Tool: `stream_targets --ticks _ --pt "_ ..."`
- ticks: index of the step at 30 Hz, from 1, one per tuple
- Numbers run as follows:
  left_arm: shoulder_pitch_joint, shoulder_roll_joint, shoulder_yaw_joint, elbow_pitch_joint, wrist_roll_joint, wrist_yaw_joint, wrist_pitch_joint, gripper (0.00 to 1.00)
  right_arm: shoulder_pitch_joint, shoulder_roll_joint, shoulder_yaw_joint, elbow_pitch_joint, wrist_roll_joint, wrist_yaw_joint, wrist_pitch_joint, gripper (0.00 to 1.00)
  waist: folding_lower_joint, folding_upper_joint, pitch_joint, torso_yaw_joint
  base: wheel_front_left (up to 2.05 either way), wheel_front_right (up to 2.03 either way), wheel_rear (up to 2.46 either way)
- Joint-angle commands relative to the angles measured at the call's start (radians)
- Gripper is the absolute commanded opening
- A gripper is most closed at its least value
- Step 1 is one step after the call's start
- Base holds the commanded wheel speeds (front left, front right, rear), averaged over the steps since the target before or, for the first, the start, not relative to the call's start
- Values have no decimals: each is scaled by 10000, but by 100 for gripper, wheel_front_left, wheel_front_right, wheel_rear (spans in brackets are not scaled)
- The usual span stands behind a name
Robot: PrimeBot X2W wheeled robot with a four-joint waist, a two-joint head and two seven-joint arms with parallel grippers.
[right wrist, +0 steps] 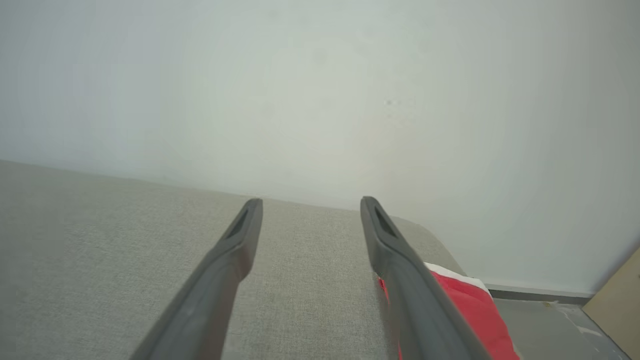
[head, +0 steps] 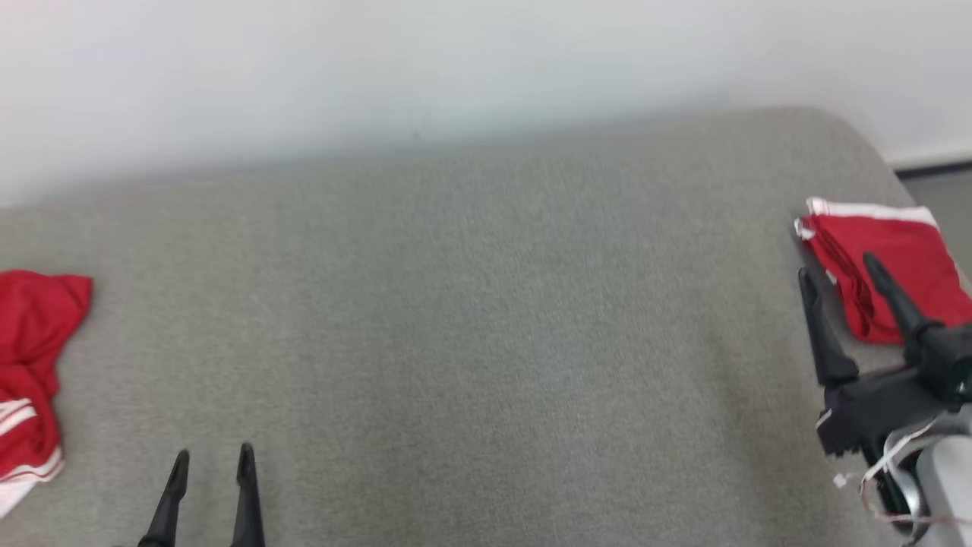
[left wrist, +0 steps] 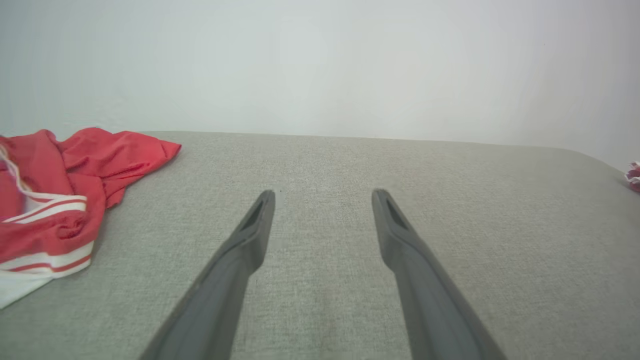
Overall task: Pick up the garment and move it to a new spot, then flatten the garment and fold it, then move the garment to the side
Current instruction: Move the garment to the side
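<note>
Crumpled garment (head: 30, 365) seen at left frame edge, left of left gripper (head: 213, 452), judged nearer than right gripper (head: 837, 267); fingers of both spread, empty.

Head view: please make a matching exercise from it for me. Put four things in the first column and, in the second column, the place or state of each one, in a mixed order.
Column one
1. crumpled red garment
2. folded red garment
3. left fingers
4. right fingers

Column two
A. right end of the grey surface, neatly stacked
B. open, one of them crossing in front of red cloth
C. left edge of the view, in a heap, white stripes showing
D. open, lower left, over bare grey fabric

Pairs: 1-C, 2-A, 3-D, 4-B
</note>
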Motion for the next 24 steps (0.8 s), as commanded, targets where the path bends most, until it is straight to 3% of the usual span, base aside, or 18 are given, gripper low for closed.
stream_targets --ticks 1,24 --pt "211 -56 95 53 59 25 -28 100 245 93 -22 -93 68 -26 -64 100 3 1 -839 432 0 0 0" --pt "795 -200 926 893 20 -48 -28 100 2250 1684 55 185 130 -26 -467 100 3 1 -1398 315 0 0 0"
